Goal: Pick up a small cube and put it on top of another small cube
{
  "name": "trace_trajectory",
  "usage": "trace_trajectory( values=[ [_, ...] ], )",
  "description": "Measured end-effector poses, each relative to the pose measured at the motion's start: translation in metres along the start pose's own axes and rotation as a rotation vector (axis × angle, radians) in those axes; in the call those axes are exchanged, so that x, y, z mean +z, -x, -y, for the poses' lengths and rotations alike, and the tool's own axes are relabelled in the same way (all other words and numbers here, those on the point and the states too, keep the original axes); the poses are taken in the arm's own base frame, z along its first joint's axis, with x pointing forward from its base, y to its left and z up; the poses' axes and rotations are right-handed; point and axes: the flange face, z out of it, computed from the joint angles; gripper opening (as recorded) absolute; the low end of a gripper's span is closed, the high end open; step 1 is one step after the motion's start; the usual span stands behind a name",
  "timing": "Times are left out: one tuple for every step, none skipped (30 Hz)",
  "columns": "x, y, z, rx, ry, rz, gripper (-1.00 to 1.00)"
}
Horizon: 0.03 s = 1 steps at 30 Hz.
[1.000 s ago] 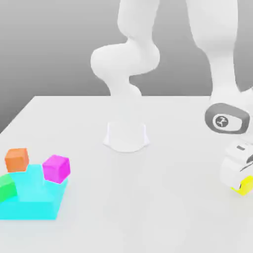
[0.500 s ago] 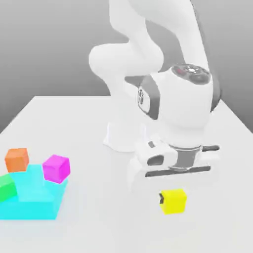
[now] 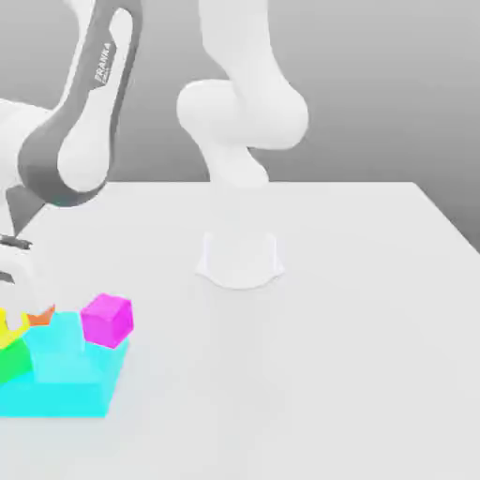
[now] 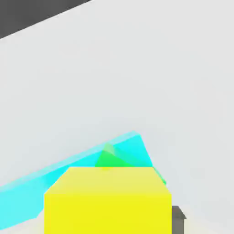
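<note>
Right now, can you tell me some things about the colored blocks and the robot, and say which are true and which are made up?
1. The yellow cube is at the exterior view's left edge, beside the orange cube. True.
2. The magenta cube lies alone in the middle of the table. False: it rests on the cyan block.
3. A green block sits against the cyan block. True.
4. The yellow cube sits by the robot's round base. False: it is far off, over the cluster of blocks.
5. The table is white. True.
</note>
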Motion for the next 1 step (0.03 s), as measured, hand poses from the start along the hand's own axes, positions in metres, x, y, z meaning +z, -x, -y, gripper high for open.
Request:
trace_trajectory(
  values=[
    [0.0,0.0,0.0,0.0,0.0,0.0,1.0]
  ],
)
